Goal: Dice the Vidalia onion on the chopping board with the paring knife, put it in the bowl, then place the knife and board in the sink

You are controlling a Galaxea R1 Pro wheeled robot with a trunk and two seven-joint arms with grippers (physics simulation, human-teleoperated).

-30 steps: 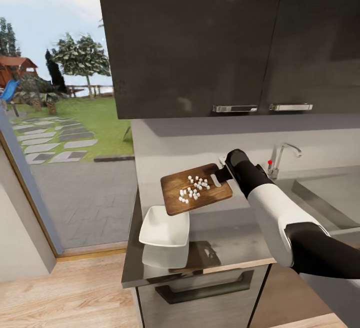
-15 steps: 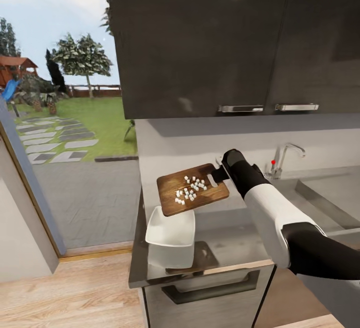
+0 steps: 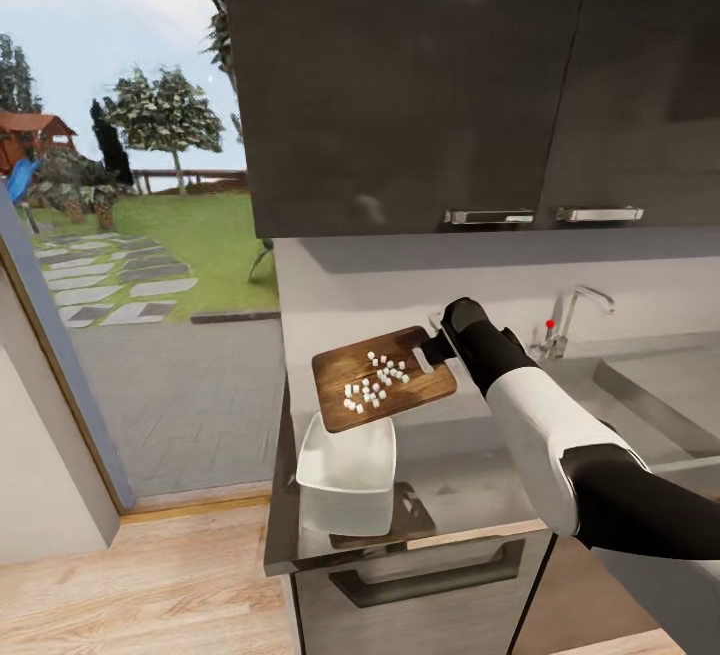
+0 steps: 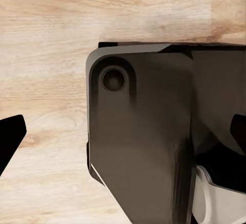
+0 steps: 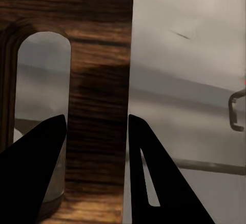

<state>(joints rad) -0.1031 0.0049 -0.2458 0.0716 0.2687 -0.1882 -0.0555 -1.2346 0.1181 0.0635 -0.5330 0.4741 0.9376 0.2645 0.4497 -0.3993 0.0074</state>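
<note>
The right end effector (image 3: 440, 346) grips the chopping board (image 3: 383, 377) at its slotted end, a dark finger (image 5: 36, 167) closed on either side of the wood beside the slot. The board is held in the air above the bench (image 3: 480, 475), tipped down toward its far end, which hangs over the white bowl (image 3: 348, 463). The end effector itself is small and dark in the head view and partly hidden behind the board's edge.

The diced onion (image 3: 375, 385) lies as small white cubes scattered across the middle of the board; I cannot count them. Whether any pieces lie in the bowl cannot be made out.

The bowl sits on the bench near its left end, beside a dark patch on the surface. The sink (image 3: 650, 400) is further right, cut off by the picture edge and partly covered by the right arm; its tap (image 3: 575, 315) with a red knob stands behind it.

The left end effector's black fingers (image 4: 10, 139) show only as tips at the sides of the wrist view, set wide apart and holding nothing, over wood floor (image 4: 46, 44) and a dark part of the robot.
</note>
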